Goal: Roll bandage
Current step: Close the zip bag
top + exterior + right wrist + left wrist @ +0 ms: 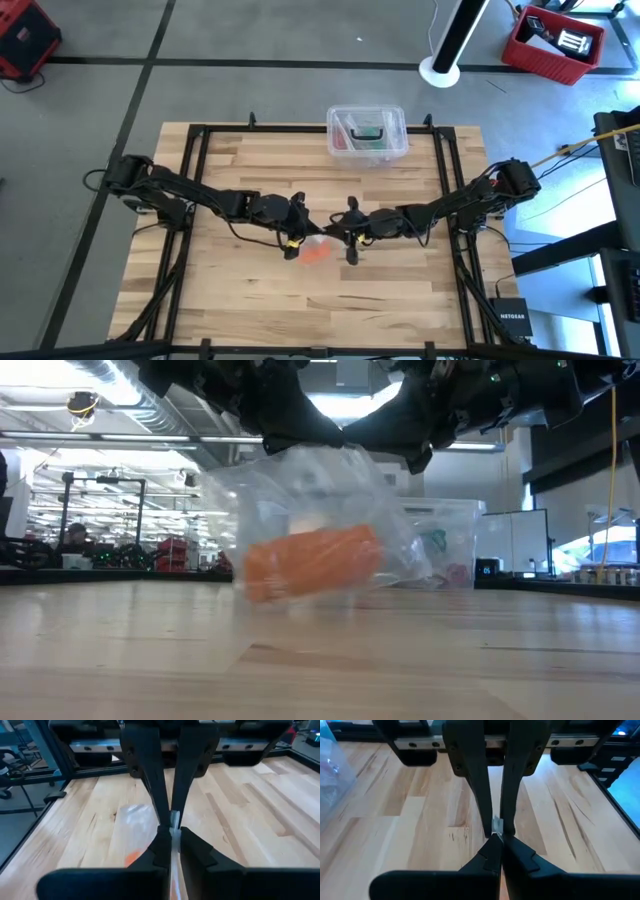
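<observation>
The orange bandage is a rolled cylinder lying on its side inside a clear plastic bag. In the high view it shows as an orange patch at the table's middle. My left gripper and my right gripper meet over the bag from either side. Each is shut on the bag's clear plastic. The bag's top is hidden behind the dark fingers in the low view. My left gripper pinches a small bit of the bag's clear plastic between its two fingertips, coming from the table's left. The bag hangs below the fingers with the roll in its bottom. My right gripper pinches the bag's clear plastic edge between its two fingertips, coming from the table's right, tip to tip with the left fingers. The bag hangs below and beside it, slack, the orange roll inside.
A clear plastic box with small items stands at the table's far edge, behind the bag in the low view. A black frame runs along the table's sides. Bare wood lies toward the near edge.
</observation>
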Motion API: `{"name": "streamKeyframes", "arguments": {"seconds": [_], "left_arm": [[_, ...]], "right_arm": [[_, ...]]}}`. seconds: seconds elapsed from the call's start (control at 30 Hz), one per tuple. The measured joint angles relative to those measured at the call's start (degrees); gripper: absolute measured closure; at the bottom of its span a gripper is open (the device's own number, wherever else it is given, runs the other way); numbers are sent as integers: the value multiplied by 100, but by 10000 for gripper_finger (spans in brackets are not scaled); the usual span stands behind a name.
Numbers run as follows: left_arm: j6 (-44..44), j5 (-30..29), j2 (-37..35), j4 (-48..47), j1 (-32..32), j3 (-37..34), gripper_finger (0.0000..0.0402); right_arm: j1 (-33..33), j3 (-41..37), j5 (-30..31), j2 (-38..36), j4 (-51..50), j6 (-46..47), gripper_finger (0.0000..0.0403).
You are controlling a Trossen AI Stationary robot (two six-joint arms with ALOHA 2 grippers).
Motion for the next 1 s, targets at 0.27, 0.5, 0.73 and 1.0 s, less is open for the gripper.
{"name": "streamKeyframes", "arguments": {"seconds": [0.27, 0.5, 0.73, 1.0], "left_arm": [[88, -51, -145, 306, 4, 39, 401], [26, -47, -117, 184, 13, 26, 401], [-682, 53, -91, -324, 104, 20, 384], [-942, 525, 198, -96, 116, 20, 306]], "right_arm": [[0, -53, -275, 145, -603, 34, 382], [0, -45, -232, 376, -534, 159, 383], [0, -28, -247, 203, -299, 17, 380], [0, -24, -320, 201, 40, -140, 377]]}}
